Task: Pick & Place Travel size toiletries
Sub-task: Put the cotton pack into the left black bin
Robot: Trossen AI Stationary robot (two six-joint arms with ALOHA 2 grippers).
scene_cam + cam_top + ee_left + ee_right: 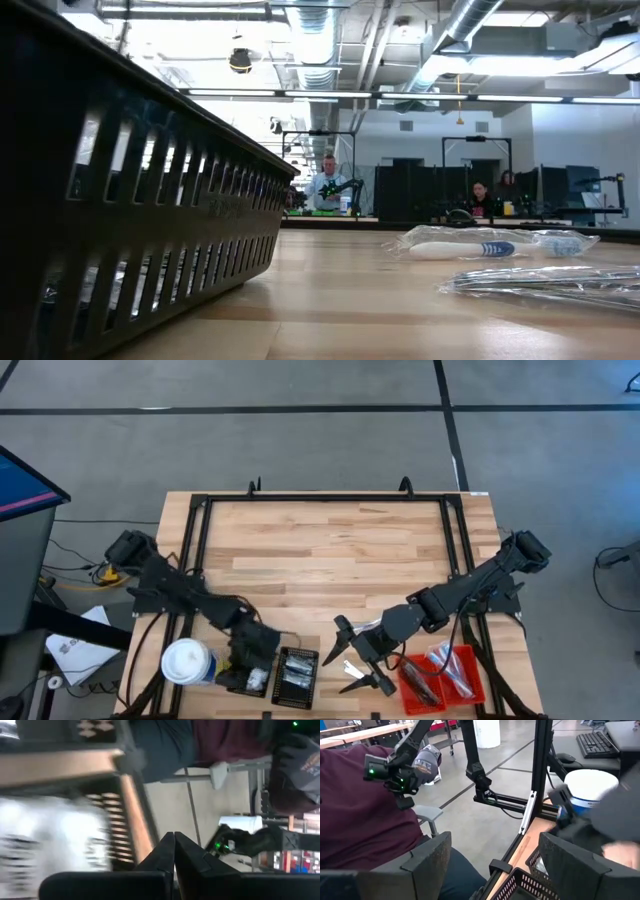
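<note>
Seen from above, left gripper [248,660] low over a black tray [245,678] at about seven o'clock on the wooden table [330,550], beside a white-topped canister [187,662]; a white packet [256,679] lying in that tray. Second black tray [296,678] just at three o'clock of the first, silvery sachets [296,672] inside. Right gripper [350,657] near five o'clock, fingers spread wide, nothing between them. Red tray [448,674] at three o'clock of it, holding dark bars [420,687] and clear-wrapped sticks [452,668].

At table height, a black tray wall [150,200] filling the nine o'clock side; a blue-and-white wrapped stick [470,248] and a silvery sachet [545,283] lying on the boards toward three o'clock. People seated far behind.

From the left wrist, own fingers [162,855] pressed together, gripping nothing visible; blurred white mass alongside.

From the right wrist, own fingers [427,862] wide apart, empty; a person in a maroon top [365,815] beyond the table edge.
</note>
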